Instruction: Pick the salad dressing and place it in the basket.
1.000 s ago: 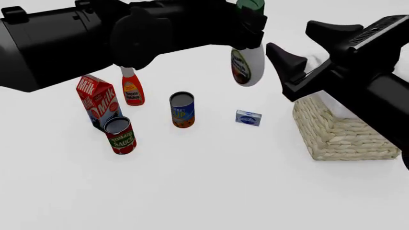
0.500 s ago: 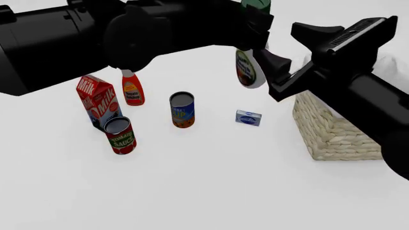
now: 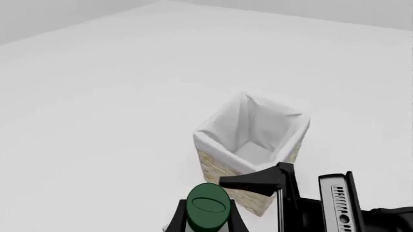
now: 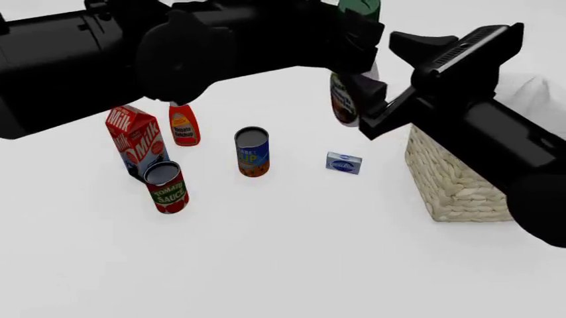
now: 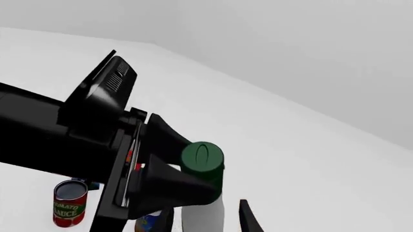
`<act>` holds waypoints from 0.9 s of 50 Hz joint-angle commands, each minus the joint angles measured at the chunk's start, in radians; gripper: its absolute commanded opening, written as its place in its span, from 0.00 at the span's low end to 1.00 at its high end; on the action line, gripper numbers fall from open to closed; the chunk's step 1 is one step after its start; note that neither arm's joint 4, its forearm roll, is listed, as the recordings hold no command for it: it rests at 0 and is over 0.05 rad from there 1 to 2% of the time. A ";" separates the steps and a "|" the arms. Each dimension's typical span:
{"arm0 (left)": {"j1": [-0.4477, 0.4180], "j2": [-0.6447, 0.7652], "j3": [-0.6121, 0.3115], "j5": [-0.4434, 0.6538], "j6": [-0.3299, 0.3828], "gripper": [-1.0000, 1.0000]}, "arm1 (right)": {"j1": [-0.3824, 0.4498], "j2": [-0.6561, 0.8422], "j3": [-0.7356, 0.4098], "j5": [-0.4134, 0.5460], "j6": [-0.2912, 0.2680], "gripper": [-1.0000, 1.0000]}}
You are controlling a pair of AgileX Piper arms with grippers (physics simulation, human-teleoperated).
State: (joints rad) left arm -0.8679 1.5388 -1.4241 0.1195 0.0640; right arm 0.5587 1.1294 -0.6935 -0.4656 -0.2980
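The salad dressing (image 4: 343,99), a pale bottle with a dark green cap, hangs in the air left of the basket (image 4: 460,179). My left gripper (image 4: 352,36) is shut on its neck. The cap (image 3: 208,211) shows between the left fingers (image 3: 177,220) in the left wrist view, with the white-lined basket (image 3: 252,145) beyond and below it. My right gripper (image 4: 373,58) is open right beside the bottle, its lower finger overlapping the label. I cannot tell whether it touches. The right wrist view shows the bottle (image 5: 203,212) close ahead in the left gripper.
On the table to the left stand a milk carton (image 4: 132,136), a red bottle with a white cap (image 4: 183,126), a blue can (image 4: 252,152) and a tomato sauce can (image 4: 166,187). A small blue box (image 4: 343,162) lies below the held bottle.
My right gripper has moved left, from beside the basket to right against the held bottle. The left gripper has carried the bottle slightly right.
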 commanded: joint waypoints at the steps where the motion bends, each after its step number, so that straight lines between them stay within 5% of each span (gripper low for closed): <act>1: -0.003 -0.013 0.000 -0.003 0.011 0.00 | 0.007 0.020 -0.013 -0.006 -0.006 1.00; 33: -0.019 -0.033 0.003 0.002 0.008 0.00 | 0.007 0.072 -0.027 -0.022 -0.006 1.00; 34: -0.018 -0.032 0.004 0.001 0.007 0.00 | 0.007 0.069 -0.028 -0.021 -0.005 0.00; 45: -0.012 -0.035 0.004 0.000 0.009 0.00 | 0.030 0.040 -0.016 -0.018 -0.020 0.00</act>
State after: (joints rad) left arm -0.8842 1.5136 -1.4136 0.1216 0.0623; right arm 0.5718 1.1855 -0.7124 -0.4876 -0.3194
